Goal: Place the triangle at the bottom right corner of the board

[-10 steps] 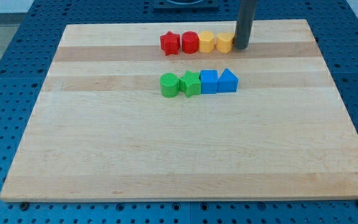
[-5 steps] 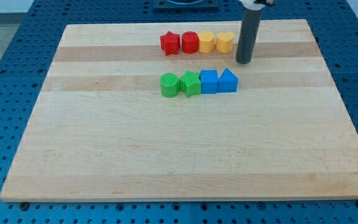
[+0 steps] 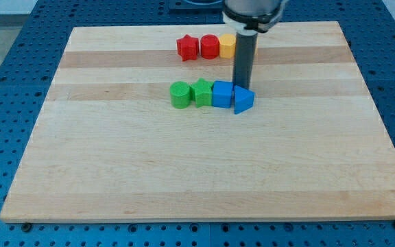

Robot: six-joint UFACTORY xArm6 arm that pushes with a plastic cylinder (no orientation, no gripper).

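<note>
Blue triangle block (image 3: pixel 243 100) sits near the middle of the board (image 3: pixel 184 171), a little toward the view's top. It is the last block on the view's right end of a short row, and its point faces the view's right. It looks turned a bit and sits slightly lower than its neighbours.

Just beside it, on the view's left, is a blue cube (image 3: pixel 222 94), and the two look like they touch. Next comes a green star-shaped block (image 3: pixel 201 92), then a green round block (image 3: pixel 180 95) at the view's left end of the row.

I see my tip (image 3: pixel 241 86) right at the top edge of the blue triangle, where it meets the blue cube. It seems to touch the triangle. The dark rod rises straight up from there.

Higher up, near the view's top, is another row. It has a red star-shaped block (image 3: pixel 187 47), a red block (image 3: pixel 209 46) that looks round, and a yellow block (image 3: pixel 228 46) partly hidden behind the rod. I cannot tell the yellow block's shape.

This arm has no jaws, only the rod, so nothing is being pinched.

The wooden board lies on a blue table (image 3: pixel 5 62) full of small holes.
</note>
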